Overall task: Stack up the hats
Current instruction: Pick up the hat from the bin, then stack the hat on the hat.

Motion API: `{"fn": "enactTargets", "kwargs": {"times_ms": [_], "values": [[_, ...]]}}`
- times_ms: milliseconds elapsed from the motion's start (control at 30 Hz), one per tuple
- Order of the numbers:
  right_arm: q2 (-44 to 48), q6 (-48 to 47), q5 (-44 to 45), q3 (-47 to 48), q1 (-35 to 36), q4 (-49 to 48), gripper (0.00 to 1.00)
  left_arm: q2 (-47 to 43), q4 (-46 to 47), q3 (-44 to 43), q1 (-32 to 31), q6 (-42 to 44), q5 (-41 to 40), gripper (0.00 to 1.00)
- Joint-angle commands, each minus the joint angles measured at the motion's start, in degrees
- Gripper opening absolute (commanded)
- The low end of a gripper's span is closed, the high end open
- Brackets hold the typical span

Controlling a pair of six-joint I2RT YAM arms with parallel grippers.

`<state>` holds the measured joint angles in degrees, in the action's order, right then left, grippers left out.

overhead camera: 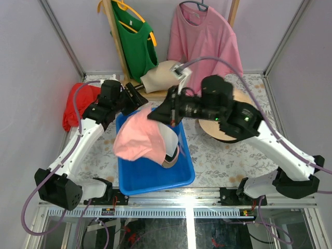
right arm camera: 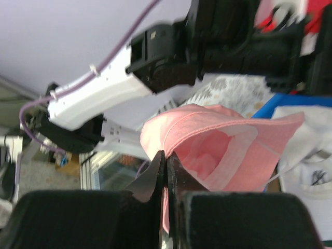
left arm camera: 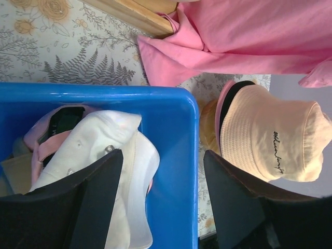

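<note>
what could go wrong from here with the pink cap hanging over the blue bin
1. The right jaws pinch only an edge of the pink cap, so it may slip and drop into the blue bin.
2. The left jaws stand open close by over the bin's wall; swinging the dangling cap toward the tan bucket hat could snag it or bump the arms.

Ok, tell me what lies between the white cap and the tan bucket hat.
The wall of the blue bin: the white cap lies inside it, the tan bucket hat outside it. The left wrist view shows this.
</note>
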<state>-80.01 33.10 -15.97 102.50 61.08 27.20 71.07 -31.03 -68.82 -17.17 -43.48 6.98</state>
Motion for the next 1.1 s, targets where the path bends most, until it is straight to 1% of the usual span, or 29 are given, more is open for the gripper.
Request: {"fn": "enactTargets", "kwargs": {"times_ms": [0,100,200,300,400,467,500,600,733,900,1067], "values": [[5.6,1.7,1.5,0.6,-6.7,-7.5,0.0,2.3,5.3,-2.5,0.4,-2.6,2.8,0.64],[8.5,2.3,2.3,-3.0,-13.5,-12.1,0.0,4.3,6.3,-3.9,-0.2,-3.1,3.0,0.64],[10.6,4.3,1.9,-7.5,-21.9,-18.3,0.0,6.7,6.5,-6.4,-1.6,-2.9,2.3,0.64],[12.6,7.3,2.1,-14.2,-29.8,-25.5,0.0,8.8,6.9,-8.2,-3.2,-2.9,1.8,0.64],[14.5,13.2,1.2,-22.2,-39.4,-33.5,0.0,11.2,7.6,-10.0,-4.9,-3.1,1.3,0.64],[15.9,19.8,-0.1,-28.9,-45.7,-39.1,0.0,13.3,7.7,-11.5,-6.6,-3.1,1.1,0.64],[16.8,22.3,-0.9,-33.6,-48.4,-41.9,0.0,14.4,7.7,-12.3,-7.2,-3.0,0.9,0.64],[19.7,26.2,-2.8,-42.1,-54.8,-46.6,0.0,16.9,8.2,-14.1,-9.1,-2.9,0.7,0.64],[23.1,31.4,-6.4,-49.6,-61.3,-51.5,0.0,19.6,9.1,-15.3,-10.8,-3.0,0.4,0.63],[27.2,32.3,-8.9,-50.9,-66.0,-49.7,0.0,22.8,9.5,-17.8,-13.3,-2.8,0.2,0.64],[30.7,32.3,-9.7,-52.7,-67.2,-46.4,0.0,25.6,9.8,-20.7,-15.9,-2.8,0.1,0.64]]}}
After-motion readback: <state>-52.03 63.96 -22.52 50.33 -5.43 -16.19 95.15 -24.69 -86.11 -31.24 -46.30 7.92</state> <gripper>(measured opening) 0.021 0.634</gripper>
